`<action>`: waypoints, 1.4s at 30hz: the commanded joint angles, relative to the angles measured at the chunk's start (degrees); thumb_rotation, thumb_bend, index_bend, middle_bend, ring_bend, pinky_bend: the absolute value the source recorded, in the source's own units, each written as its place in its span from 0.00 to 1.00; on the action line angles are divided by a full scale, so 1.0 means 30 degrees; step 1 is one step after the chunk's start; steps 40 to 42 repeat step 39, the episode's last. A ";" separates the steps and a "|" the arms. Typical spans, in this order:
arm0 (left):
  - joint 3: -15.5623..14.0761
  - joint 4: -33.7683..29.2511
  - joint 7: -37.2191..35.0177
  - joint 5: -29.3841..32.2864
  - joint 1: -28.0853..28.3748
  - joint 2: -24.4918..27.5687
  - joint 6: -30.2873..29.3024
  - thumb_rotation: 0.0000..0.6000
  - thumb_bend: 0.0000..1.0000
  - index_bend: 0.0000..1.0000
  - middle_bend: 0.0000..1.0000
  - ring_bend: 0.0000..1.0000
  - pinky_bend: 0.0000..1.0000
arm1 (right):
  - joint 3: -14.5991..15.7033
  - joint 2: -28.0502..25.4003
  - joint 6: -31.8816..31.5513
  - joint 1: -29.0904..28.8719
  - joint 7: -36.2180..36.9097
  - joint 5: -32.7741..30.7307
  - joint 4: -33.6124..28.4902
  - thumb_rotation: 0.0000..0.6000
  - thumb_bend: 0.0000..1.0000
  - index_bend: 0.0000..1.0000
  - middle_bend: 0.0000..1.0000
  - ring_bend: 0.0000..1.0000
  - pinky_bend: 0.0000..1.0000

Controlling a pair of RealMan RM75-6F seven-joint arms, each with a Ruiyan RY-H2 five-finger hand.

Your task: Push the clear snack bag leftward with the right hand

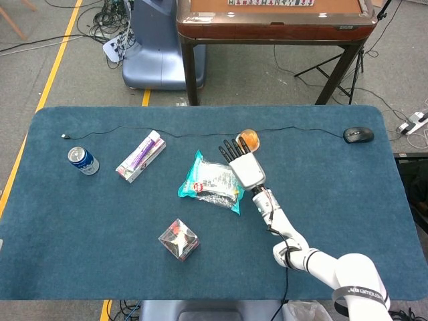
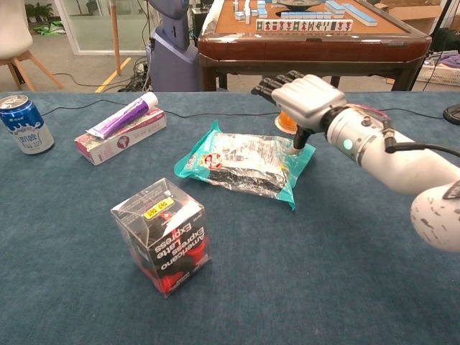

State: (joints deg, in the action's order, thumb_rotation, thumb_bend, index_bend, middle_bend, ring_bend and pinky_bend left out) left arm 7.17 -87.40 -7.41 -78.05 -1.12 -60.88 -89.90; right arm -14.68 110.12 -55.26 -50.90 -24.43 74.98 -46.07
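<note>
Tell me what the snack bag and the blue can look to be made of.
Snack bag: thin plastic film, clear and glossy with teal edges; it crinkles, glints, and shows its contents. Blue can: probably aluminium, with a shiny silver rim and printed blue wall.

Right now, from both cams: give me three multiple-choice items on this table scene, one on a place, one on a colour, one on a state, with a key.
1. Where does the right hand sit relative to the clear snack bag?
A. at its right edge
B. at its left edge
C. far from it, near the can

2. What colour is the drink can?
A. red
B. blue
C. green

3. How does the toothpaste tube lie?
A. standing upright on the mat
B. inside the clear box
C. flat on top of its carton

Key: 1 A, the thumb meets the bag's right end; 2 B, blue with white; 3 C, the tube rests along the carton.
</note>
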 commanded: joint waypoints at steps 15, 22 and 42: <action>-0.0811 -0.1725 0.2513 -0.1790 0.0509 -0.0109 0.0154 1.00 0.25 0.54 0.41 0.46 0.62 | 0.3327 -1.2055 -0.8771 0.8733 -0.5406 0.0317 -1.7213 1.00 0.00 0.00 0.00 0.00 0.00; -0.1197 -0.2388 0.3581 -0.2502 0.0671 -0.0249 0.0229 1.00 0.25 0.53 0.41 0.46 0.61 | 0.4810 -1.4418 -1.1460 1.1821 -0.3492 0.1092 -1.8964 1.00 0.00 0.03 0.01 0.00 0.00; -0.1301 -0.2681 0.3966 -0.2365 0.0659 -0.0178 0.0218 1.00 0.25 0.47 0.41 0.45 0.62 | 0.5019 -1.5910 -1.3058 1.5112 0.0941 0.1206 -1.8572 1.00 0.00 0.09 0.06 0.00 0.00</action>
